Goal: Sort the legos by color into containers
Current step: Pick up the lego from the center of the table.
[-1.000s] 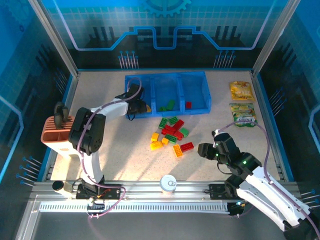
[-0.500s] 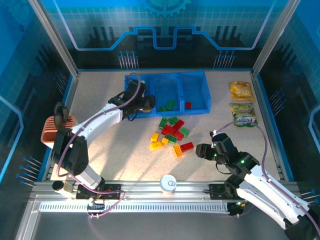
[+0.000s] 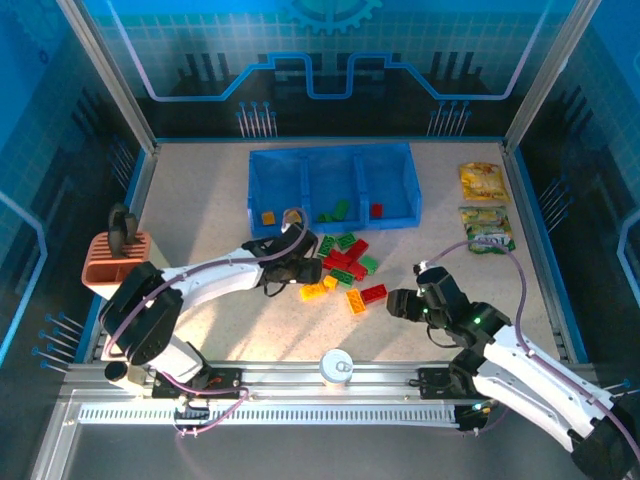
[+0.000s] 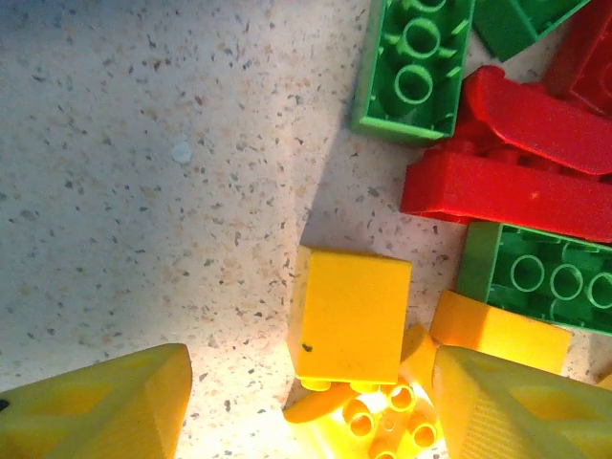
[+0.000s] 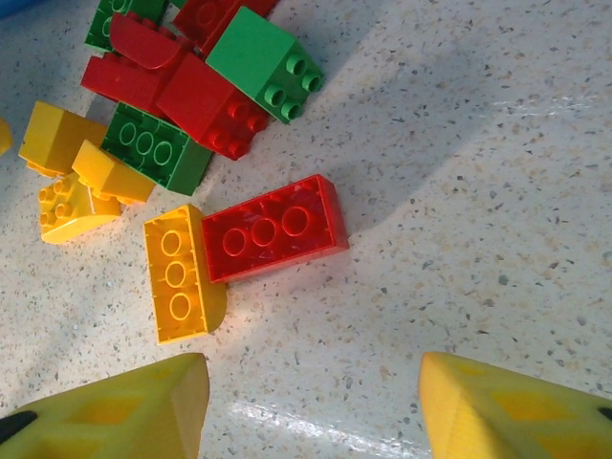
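Left gripper (image 4: 308, 411) spread wide, holding nothing; yellow brick (image 4: 349, 316) just ahead, centred between its fingers. Right gripper (image 5: 311, 402) equally wide, bare; red brick (image 5: 277, 229) ahead, long axis running finger to finger. Tray (image 3: 330, 153) beyond: orange bricks (image 3: 268, 217) left compartment, green bricks (image 3: 335, 211) middle, red piece (image 3: 376, 210) right.

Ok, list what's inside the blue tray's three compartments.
Left compartment: two yellow-orange bricks. Middle: green bricks, count unclear. Right: one red brick. The tray's near wall blurs whatever lies right behind it.
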You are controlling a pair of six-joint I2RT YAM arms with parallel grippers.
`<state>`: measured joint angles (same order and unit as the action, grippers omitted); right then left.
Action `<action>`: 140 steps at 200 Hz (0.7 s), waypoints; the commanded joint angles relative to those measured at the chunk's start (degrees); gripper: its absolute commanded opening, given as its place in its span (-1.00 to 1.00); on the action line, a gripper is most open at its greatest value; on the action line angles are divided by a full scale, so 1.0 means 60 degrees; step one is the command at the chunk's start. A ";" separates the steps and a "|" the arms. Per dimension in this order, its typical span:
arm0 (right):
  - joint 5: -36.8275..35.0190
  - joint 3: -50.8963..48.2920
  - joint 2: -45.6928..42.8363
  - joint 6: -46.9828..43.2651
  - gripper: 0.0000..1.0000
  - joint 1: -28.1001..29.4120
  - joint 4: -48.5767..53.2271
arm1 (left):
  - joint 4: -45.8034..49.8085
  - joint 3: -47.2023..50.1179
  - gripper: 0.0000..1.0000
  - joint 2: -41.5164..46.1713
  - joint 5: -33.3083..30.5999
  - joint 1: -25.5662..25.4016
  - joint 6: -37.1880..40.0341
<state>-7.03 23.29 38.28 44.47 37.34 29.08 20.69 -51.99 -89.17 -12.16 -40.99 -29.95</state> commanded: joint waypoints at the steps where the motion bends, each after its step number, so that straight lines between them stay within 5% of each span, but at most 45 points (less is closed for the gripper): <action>1: -0.0183 0.0015 0.0032 0.0226 0.22 0.0237 -0.0211 | -0.0353 0.0139 0.36 -0.0222 0.0059 -0.0125 -0.0367; 64: -0.0381 -0.0102 -0.0342 0.0316 0.22 0.0368 0.0040 | -0.0599 -0.0053 0.29 -0.1153 0.0153 -0.0234 -0.0302; 140: -0.0410 -0.0168 -0.0477 0.0349 0.22 0.0383 0.0060 | -0.0446 -0.0404 -0.23 -0.0945 -0.0384 -0.0241 0.0154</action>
<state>-8.56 22.52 35.83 45.69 38.68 29.08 17.41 -52.01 -95.90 -12.75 -41.98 -30.79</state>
